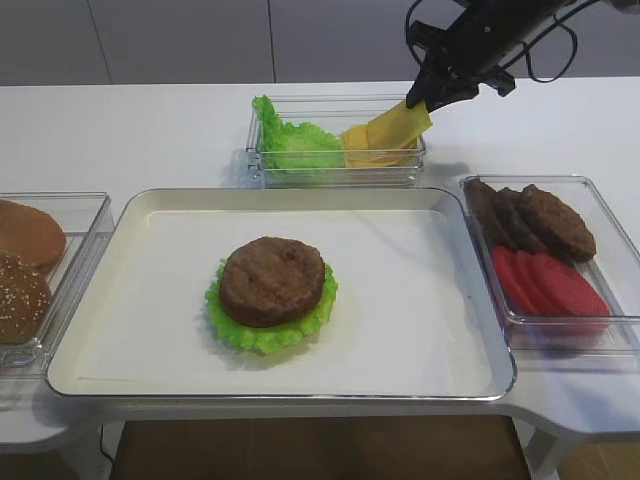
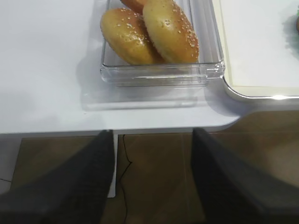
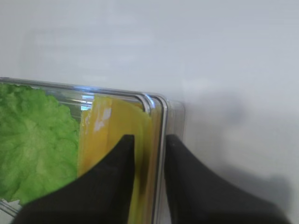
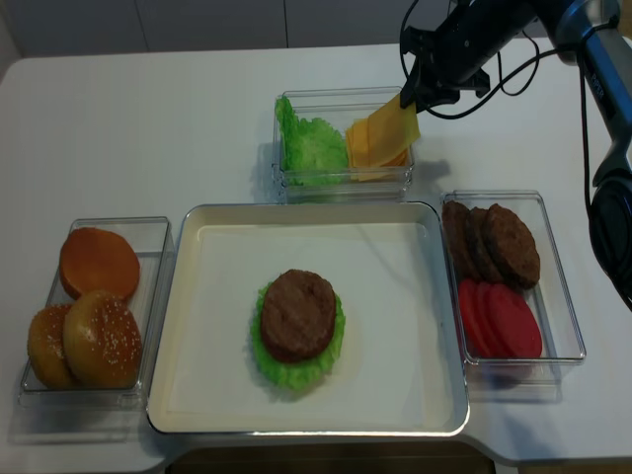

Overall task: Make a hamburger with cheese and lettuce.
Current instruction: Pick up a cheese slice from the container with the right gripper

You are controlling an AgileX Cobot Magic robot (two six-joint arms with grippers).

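On the white table (image 1: pixel 150 130) we see a big tray (image 1: pixel 130 300) at the centre, with the hamburger (image 1: pixel 272 281) on it: 1 brown patty lying on its lettuce (image 1: pixel 262 335) leaf, green frill showing at the front and sides.

Left of the tray, a clear bin (image 4: pixel 153 237) holds 3 buns (image 4: pixel 99 262). Right of it, another bin (image 4: pixel 548 212) holds 3 bare patties (image 4: pixel 509 242) and red slices (image 4: pixel 499 321).

Behind the tray, a third bin (image 1: pixel 300 178) holds a leafy bunch (image 1: pixel 290 140) on its left side and the cheese (image 1: pixel 398 127) on its right. We see 1 slice tilted up, its top edge raised above the bin wall.

Our right gripper (image 1: pixel 432 97) sits at that raised edge. In the right wrist view its fingers (image 3: pixel 117 177) stand narrow, still parted around the slice's edge, just inside the bin corner.

Our left gripper (image 2: pixel 152 182) hangs off the table's front edge near the buns, fingers (image 2: pixel 84 182) wide apart, touching nothing.
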